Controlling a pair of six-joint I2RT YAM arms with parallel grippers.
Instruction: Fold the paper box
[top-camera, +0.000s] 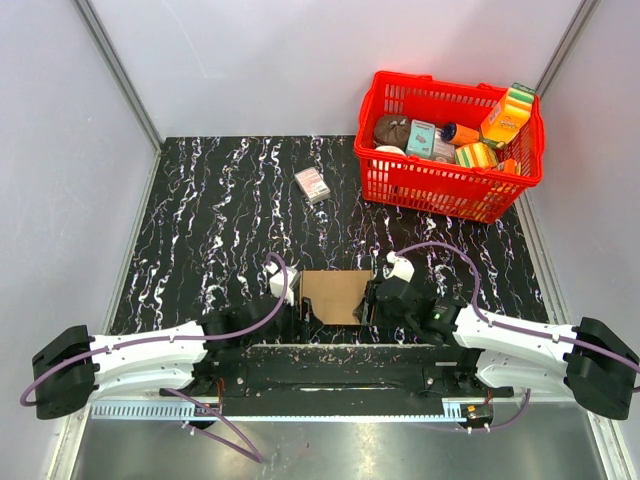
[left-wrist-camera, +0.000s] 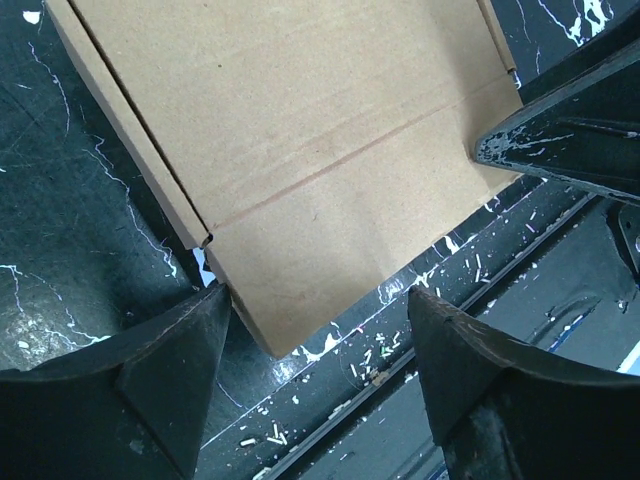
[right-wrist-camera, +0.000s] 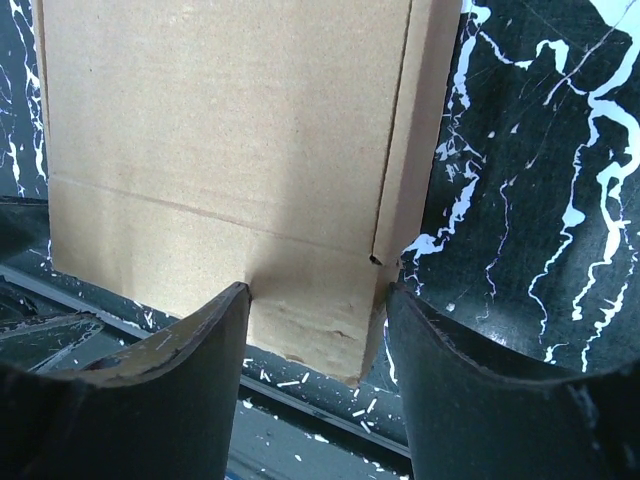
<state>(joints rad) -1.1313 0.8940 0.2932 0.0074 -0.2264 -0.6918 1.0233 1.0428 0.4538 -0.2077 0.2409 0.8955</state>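
Paper box: brown, mostly folded, at the table's near edge, between both arms
Left end effector: jaws wide apart, straddling the near-left corner, clamping nothing
Right end effector: jaws apart over the near-right corner, one finger above the cardboard, no grip evident
Done: side walls raised, lid folded over
Remaining: front flap folded and tucked in

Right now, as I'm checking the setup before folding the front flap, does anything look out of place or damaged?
A small printed carton lies askew, alone on the table, outside the red basket holding the other packs. White flecks litter the near edge.
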